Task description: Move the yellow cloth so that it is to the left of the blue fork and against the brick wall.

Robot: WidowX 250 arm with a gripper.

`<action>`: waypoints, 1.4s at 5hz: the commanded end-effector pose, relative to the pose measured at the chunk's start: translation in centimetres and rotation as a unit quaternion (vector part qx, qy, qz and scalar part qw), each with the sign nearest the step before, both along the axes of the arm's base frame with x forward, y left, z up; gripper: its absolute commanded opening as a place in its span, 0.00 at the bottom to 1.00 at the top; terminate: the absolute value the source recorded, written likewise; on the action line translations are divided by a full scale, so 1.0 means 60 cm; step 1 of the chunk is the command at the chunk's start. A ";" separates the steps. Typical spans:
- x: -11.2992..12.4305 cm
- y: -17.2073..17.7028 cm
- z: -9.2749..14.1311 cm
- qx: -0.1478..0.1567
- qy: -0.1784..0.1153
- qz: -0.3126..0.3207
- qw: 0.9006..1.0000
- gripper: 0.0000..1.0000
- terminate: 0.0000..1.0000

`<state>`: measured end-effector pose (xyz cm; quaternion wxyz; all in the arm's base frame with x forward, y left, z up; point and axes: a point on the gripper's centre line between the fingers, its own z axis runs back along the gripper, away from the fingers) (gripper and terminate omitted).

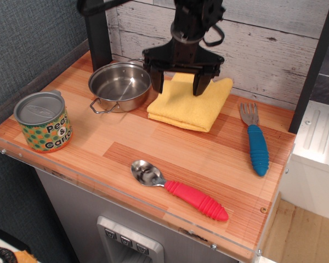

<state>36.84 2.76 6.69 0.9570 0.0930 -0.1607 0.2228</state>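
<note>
The yellow cloth (pixel 189 105) lies folded on the wooden table, its far edge raised close to the whitewashed plank wall (pixel 263 49). It sits left of the blue fork (pixel 256 141), which lies lengthwise with its tines toward the wall. My gripper (pixel 178 85) hangs over the cloth's far half with its two fingers spread wide and nothing between them. The fingertips are just above or touching the cloth; I cannot tell which.
A steel pot (pixel 119 85) stands just left of the cloth. A dotted can (pixel 43 120) stands at the table's left edge. A red-handled spoon (pixel 178 188) lies near the front edge. A dark post (pixel 97 33) rises at the back left.
</note>
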 end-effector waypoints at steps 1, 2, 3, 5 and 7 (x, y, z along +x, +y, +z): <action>0.002 -0.005 0.065 0.039 0.019 0.033 0.999 1.00 0.00; 0.001 0.003 0.075 0.002 0.024 0.037 0.999 1.00 0.00; -0.004 0.001 0.083 0.001 0.022 0.038 0.999 1.00 0.00; -0.061 -0.019 0.068 -0.046 0.071 0.027 0.996 1.00 0.00; -0.156 0.013 0.068 -0.068 0.090 0.034 0.993 1.00 0.00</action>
